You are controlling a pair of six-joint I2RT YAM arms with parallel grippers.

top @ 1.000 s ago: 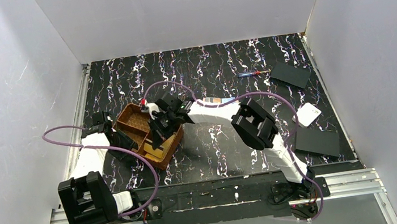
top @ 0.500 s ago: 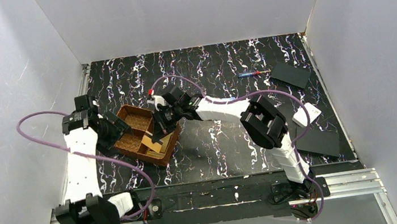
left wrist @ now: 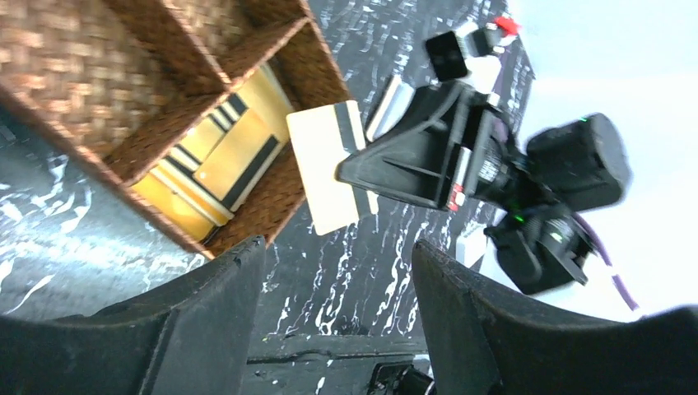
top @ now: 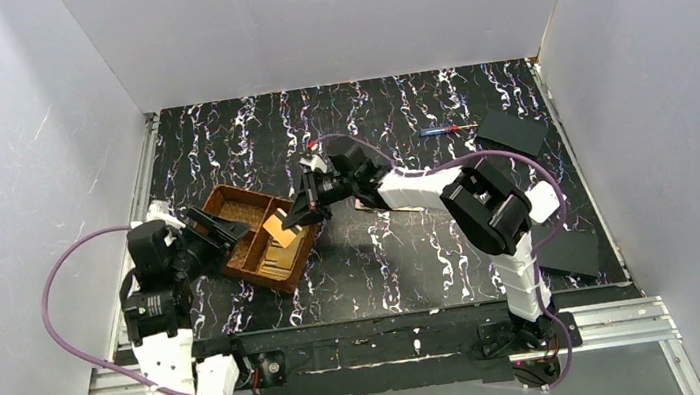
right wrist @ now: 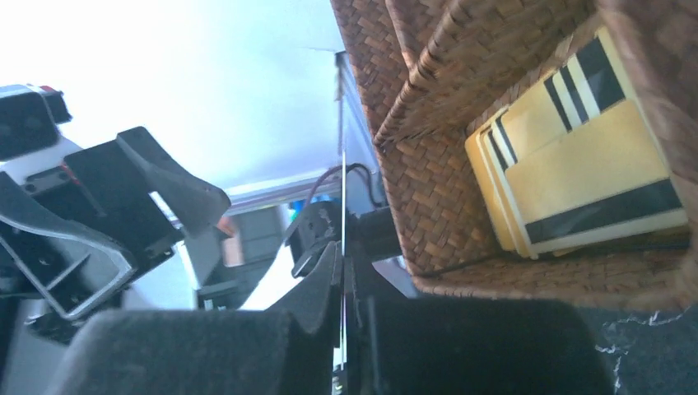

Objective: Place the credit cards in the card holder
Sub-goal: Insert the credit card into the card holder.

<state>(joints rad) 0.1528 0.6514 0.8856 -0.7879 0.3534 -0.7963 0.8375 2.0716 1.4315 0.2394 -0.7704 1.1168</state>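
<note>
Centre-left of top view, over woven tray | right fingers pinched shut on one credit card by its edge | left fingers spread wide, empty | other credit cards stacked in tray's lower-right compartment | risk: thin edge grip, card may pivot or slip free.

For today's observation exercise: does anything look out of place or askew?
One card hangs tilted above the tray, pinched by the right gripper; the other cards lie unevenly stacked in one compartment. Nothing spilled or damaged.
</note>
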